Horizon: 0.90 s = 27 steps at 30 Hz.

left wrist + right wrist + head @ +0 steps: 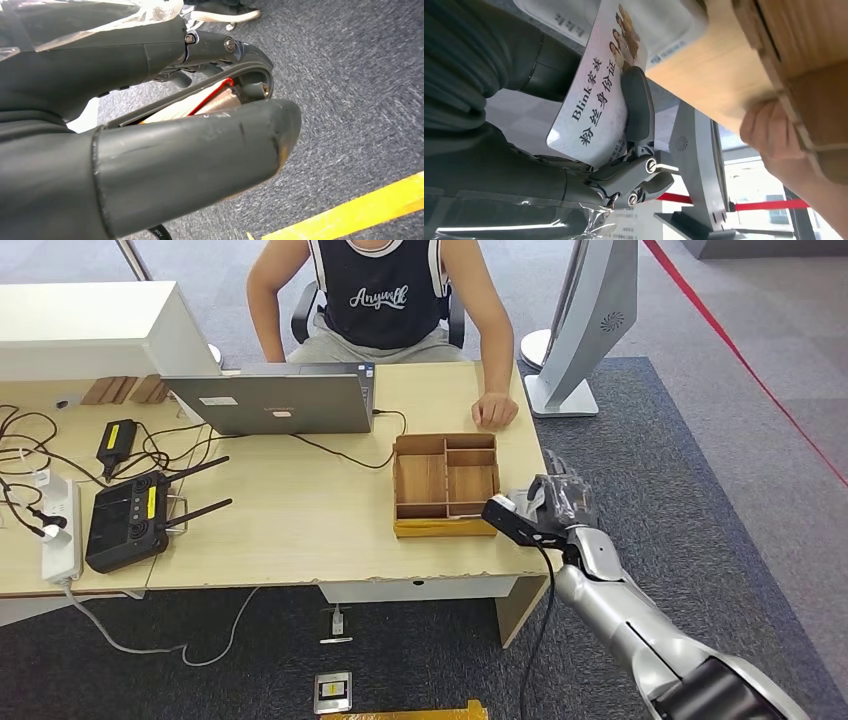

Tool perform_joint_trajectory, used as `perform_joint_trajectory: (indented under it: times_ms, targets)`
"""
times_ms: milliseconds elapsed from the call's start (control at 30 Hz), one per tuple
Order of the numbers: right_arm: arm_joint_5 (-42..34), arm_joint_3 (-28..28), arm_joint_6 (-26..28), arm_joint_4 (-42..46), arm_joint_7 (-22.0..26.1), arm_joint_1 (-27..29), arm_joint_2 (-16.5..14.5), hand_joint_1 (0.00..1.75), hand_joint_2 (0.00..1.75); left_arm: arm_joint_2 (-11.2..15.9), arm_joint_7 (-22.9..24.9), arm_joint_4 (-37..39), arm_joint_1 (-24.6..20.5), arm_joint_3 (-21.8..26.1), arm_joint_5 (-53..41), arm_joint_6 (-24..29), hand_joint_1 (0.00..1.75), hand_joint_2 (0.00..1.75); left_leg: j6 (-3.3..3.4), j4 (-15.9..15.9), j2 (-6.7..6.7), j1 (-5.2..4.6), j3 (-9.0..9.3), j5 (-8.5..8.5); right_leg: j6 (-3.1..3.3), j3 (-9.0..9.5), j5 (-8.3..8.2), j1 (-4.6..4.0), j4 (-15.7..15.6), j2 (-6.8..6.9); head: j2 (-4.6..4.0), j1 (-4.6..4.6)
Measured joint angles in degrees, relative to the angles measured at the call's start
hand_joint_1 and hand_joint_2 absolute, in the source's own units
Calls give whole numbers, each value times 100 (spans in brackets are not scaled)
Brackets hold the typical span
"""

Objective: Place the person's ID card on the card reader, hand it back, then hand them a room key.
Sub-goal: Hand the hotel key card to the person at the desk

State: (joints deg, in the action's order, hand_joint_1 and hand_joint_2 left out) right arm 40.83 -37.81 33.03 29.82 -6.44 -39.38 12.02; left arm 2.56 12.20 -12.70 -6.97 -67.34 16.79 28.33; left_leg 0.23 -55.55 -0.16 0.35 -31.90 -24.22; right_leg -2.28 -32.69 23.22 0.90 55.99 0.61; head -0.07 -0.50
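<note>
The right hand [552, 502] hangs just off the table's [300, 530] right edge, beside the wooden tray [445, 485], which blocks the way inward. The person's hand [494, 409] rests past the tray near the far edge. A bare stretch lies between laptop [275, 402] and tray, crossed by a cable [340, 452].

Right arm: the silver right arm [640, 625] enters from the lower right of the head view and reaches up toward the centre right of the frame.
Right hand: the right hand [548, 506] sits at centre right in the head view; in its wrist view the fingers [636, 107] press on a white ID card [596, 82] and hold it.
Left hand: the left hand [150, 125] spreads across the left and centre of its wrist view, thick thumb [200, 160] in the lower half, darker fingers [220, 50] curled above; whether it holds anything is unclear.
</note>
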Motion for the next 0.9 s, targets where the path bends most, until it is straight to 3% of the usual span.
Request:
perform_joint_trajectory:
  times_ms: [467,733,900]
  targets:
    - [178,-1,66,568,-205,-768,-8,175,175,13,-135,1,-2,-2,-115,-14,0,0,0,-1,1,-2,-4,2,2,-8,-2,1,1,-1,0,0]
    - [516,-20,-296,802,-518,-1378,-54,175,175,4,-250,0,-4,-38,-345,-89,0,0,0,0,1,-1,-5,3,2,-7,-2,1,1,-1,0,0]
    - [809,-78,-632,826,-615,-1514,-234,175,175,-15,-307,0,-11,-98,-474,-92,0,0,0,0,1,-1,-7,2,2,-10,-2,1,2,-3,0,0]
